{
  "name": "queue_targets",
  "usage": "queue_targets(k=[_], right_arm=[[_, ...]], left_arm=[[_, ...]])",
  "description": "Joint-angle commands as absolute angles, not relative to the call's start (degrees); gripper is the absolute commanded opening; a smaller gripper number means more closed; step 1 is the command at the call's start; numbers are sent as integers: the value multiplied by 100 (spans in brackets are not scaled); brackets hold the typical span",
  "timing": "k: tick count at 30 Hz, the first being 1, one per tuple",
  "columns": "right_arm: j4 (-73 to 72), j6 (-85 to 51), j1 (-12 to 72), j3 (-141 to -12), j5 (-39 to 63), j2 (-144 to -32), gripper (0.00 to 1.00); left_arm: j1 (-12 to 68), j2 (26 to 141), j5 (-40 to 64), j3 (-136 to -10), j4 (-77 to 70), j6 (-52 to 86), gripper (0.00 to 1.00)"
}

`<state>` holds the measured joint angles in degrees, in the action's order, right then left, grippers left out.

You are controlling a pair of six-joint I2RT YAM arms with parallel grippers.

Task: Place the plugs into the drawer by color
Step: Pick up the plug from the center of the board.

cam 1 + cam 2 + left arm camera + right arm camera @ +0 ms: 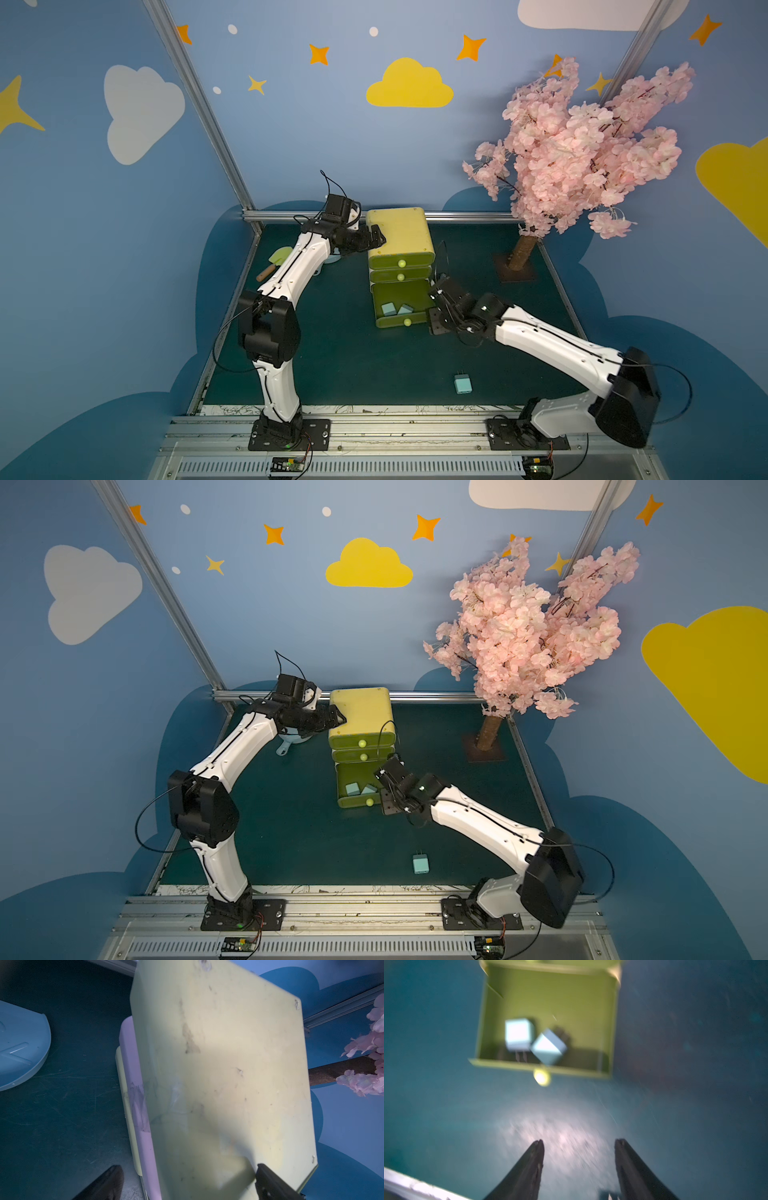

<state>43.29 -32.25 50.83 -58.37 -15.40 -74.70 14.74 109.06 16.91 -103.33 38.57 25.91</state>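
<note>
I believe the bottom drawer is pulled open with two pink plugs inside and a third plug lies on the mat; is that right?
Not quite: the two plugs in the open bottom drawer are light blue, not pink, as the right wrist view shows. A third plug does lie on the mat.

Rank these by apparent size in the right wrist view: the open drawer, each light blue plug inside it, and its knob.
1. Open drawer, the largest.
2. Plug by the side wall and tilted plug: these look about alike, so they are not ranked.
3. Knob, the smallest.
</note>
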Motion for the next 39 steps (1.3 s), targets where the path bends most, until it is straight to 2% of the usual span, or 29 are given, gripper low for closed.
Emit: queue_targets(k=[1, 5, 7, 10, 13, 20, 25, 33, 36, 39], right_arm=[[5361, -3679, 5105, -5018, -1284, -6974, 57], [5564, -4107, 5199, -4295, -810, -6279, 58], [5539, -4206, 5278, -4043, -689, -6025, 62], [5387, -4249, 5440, -3885, -614, -5805, 72], [5139, -4268, 5601, -3723, -614, -5845, 72], [4714, -4341, 5669, -3531, -619, -6476, 65], [4507, -4342, 5687, -3485, -659, -6772, 52], [4324, -4307, 5685, -3534, -645, -7085, 52], [4304, -4291, 5678, -3557, -692, -7199, 49], [4474, -4232, 5645, -3720, -854, -7284, 40]], left_arm=[[1485, 10819, 1588, -10301, 4043, 2485, 100], [1494, 10819, 1573, -10301, 4043, 2489, 100], [1489, 10828, 1558, -10301, 4043, 2493, 100], [1503, 10828, 1543, -10303, 4048, 2488, 100], [1512, 10826, 1509, -10310, 4056, 2487, 100], [1538, 10810, 1467, -10310, 4069, 2470, 100], [1538, 10828, 1477, -10310, 4078, 2451, 100], [1529, 10819, 1479, -10310, 4078, 2453, 100], [1529, 10819, 1485, -10310, 4078, 2457, 100], [1529, 10820, 1477, -10310, 4078, 2447, 100]])
